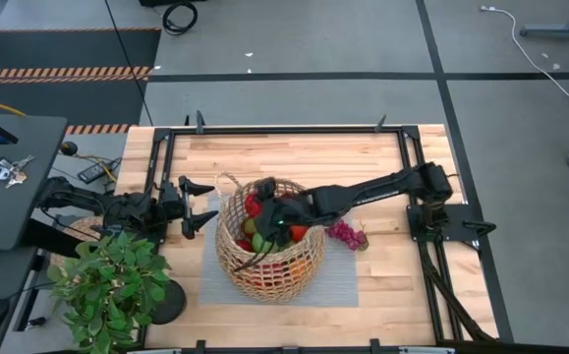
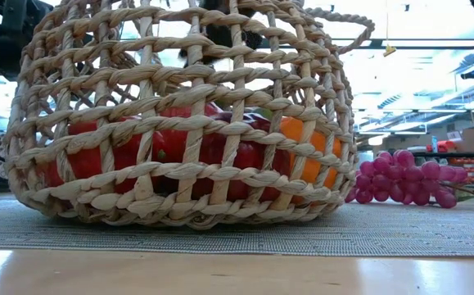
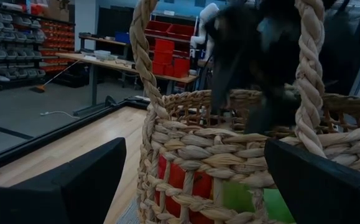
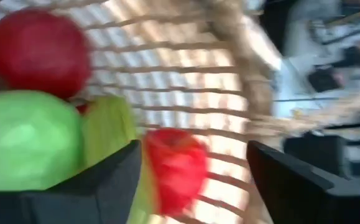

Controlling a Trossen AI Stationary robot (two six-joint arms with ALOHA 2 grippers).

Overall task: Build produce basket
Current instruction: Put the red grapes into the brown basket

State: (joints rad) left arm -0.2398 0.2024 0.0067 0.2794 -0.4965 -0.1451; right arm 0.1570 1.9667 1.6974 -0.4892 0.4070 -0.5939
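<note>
Basket sits mid-table on a gray ribbed mat, round, chunky open-weave tan wicker with a twisted rope loop handle. Inside: smooth glossy red apple, green apple, an orange pepper peeking through the weave. Bumpy purple grapes lie on the mat just outside at 3 o'clock. Right gripper is reaching down into the basket, fingers spread, holding nothing. Left gripper hangs at 9 o'clock beside the rim, fingers wide apart.
</note>
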